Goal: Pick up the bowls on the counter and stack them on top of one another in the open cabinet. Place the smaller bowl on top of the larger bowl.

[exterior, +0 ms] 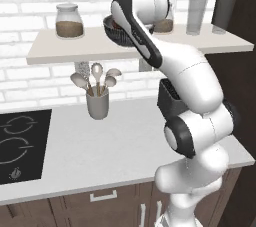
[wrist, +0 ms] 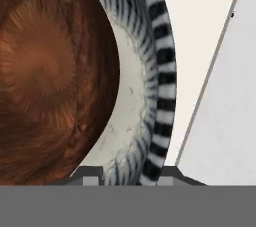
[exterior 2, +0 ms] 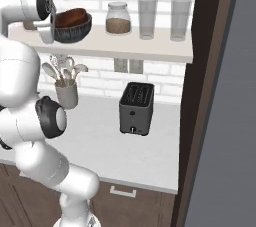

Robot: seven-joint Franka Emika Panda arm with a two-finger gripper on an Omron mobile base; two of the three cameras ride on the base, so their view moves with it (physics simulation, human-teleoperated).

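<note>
Shelf (exterior 2: 150, 46) crowded: jar (exterior 2: 119, 18), two glasses (exterior 2: 147, 18) right of stacked bowls (exterior 2: 72, 26); bench (exterior: 100, 146) middle open.

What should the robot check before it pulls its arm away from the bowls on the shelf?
1. Smaller bowl sits inside the larger bowl: ok, the right base view shows the brown one nested in the dark ribbed one.
2. The stack rests on the open cabinet shelf board: ok.
3. Tool has let go: cannot tell, its tips sit on either side of the larger bowl's rim.
4. Stack is back from the shelf's front edge: ok, bare board shows in front of it.
5. Jar beside the stack is apart from it: ok.
6. Counter has no bowls left: ok.
</note>
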